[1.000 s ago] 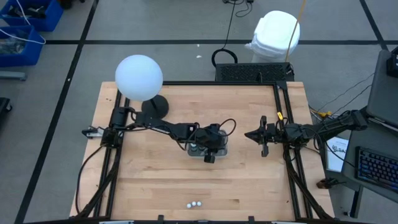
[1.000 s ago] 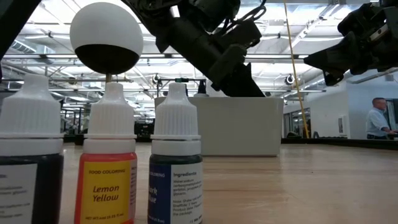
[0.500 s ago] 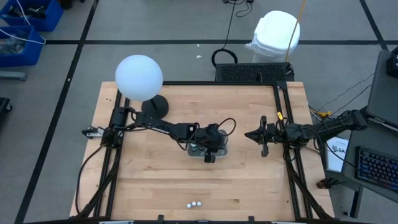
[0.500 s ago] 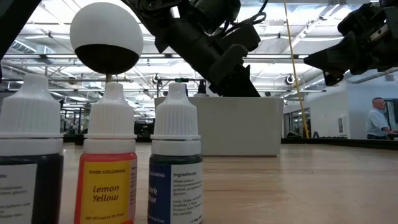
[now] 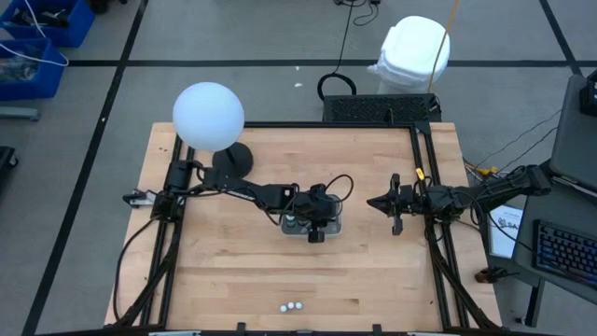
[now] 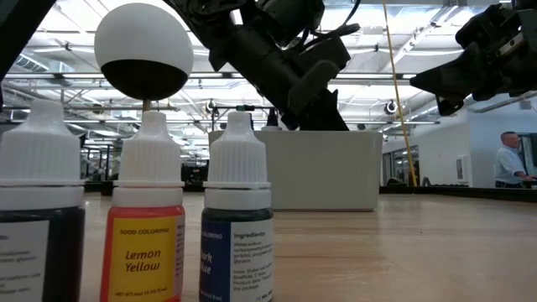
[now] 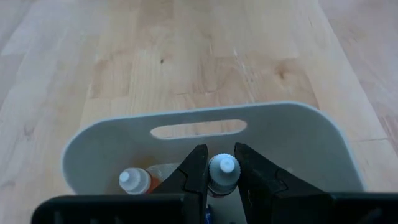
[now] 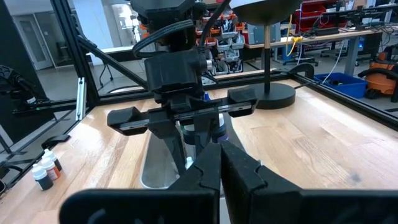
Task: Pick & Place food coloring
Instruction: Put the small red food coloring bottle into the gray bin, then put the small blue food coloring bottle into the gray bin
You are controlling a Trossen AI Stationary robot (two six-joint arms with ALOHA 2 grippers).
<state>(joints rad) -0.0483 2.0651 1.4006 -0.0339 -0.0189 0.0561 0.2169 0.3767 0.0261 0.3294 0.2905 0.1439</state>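
Observation:
A pale plastic bin (image 5: 332,224) with a slot handle (image 7: 198,130) stands mid-table. My left gripper (image 7: 221,169) hangs over it, shut on a white-capped food coloring bottle (image 7: 222,167). Another bottle with an orange body (image 7: 134,181) stands on the bin's floor. Three more bottles (image 5: 292,305) stand upright at the table's near edge; they fill the low view's foreground, the middle one yellow-labelled (image 6: 149,218). My right gripper (image 5: 373,203) waits shut above the table's right side, pointing at the bin. My left gripper pinches the bottle's white cap (image 7: 223,165) between its two fingers, one finger (image 7: 194,171) on each side. It comes from above, pointing down into the bin. The bottle stands upright between the fingers; whether its base rests on the bin's floor is hidden.
A lamp with a white globe (image 5: 208,115) and a round black base (image 5: 230,159) stands at the far left corner. A black frame rail (image 5: 426,177) borders the table. Bare wood lies between the bin and the three bottles. A person (image 6: 508,159) stands far off in the room.
My left gripper has kept almost still above the bin, staying shut on the bottle. The right arm has kept still.

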